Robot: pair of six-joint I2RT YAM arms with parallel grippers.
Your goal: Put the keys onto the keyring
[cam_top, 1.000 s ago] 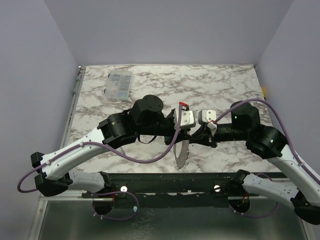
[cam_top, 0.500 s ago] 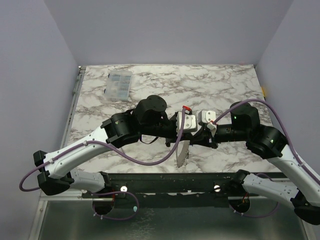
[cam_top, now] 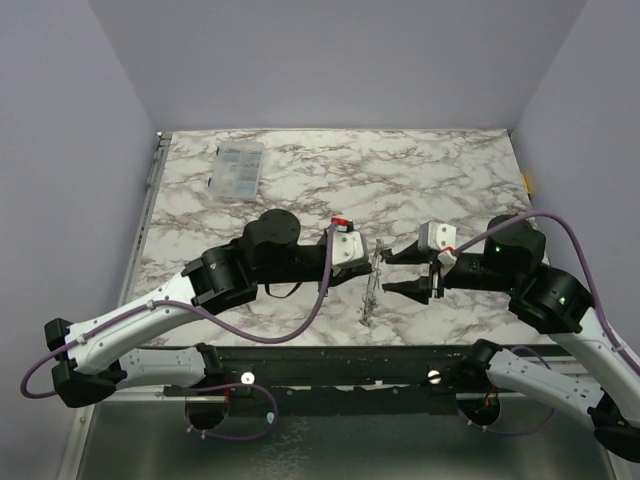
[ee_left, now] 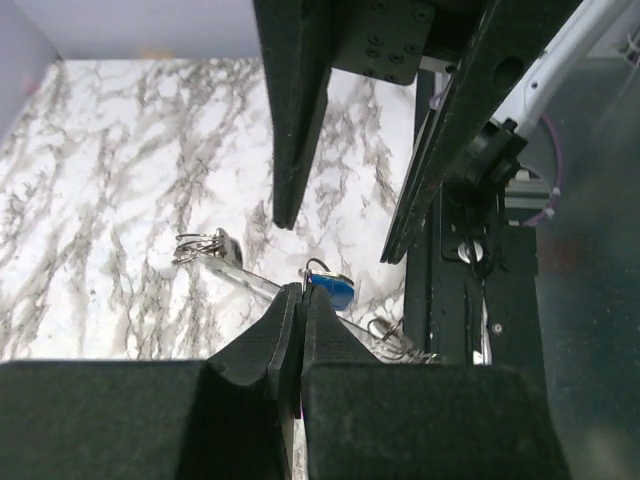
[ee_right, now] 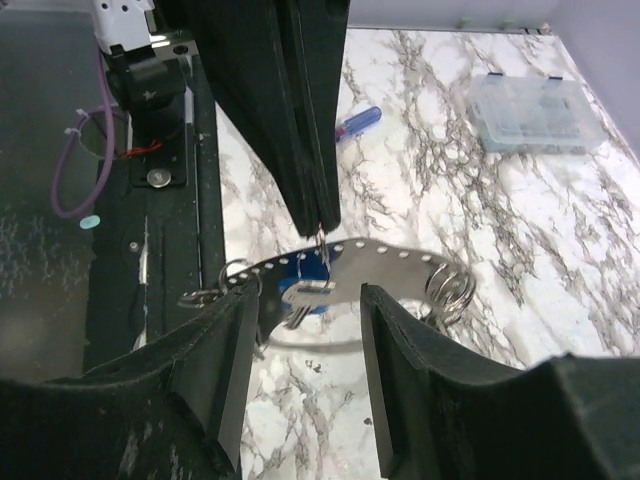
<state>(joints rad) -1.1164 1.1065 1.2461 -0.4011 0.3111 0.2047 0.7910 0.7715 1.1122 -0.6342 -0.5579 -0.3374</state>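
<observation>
My right gripper (cam_top: 402, 272) just let go, jaws spread, backed off. My left gripper (ee_left: 301, 300) pinches the keyring (ee_right: 390, 262) by the near edge's middle; 1 blue key (ee_right: 300, 292) at it, probably threaded.

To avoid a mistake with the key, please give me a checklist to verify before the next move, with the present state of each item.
1. Left gripper jaws shut on the keyring: ok.
2. Right gripper jaws open: ok.
3. Keyring between the right jaws: not ok, it is just ahead of them.
4. Blue key threaded on the keyring: cannot tell.
5. Box far from both grippers: ok.
</observation>
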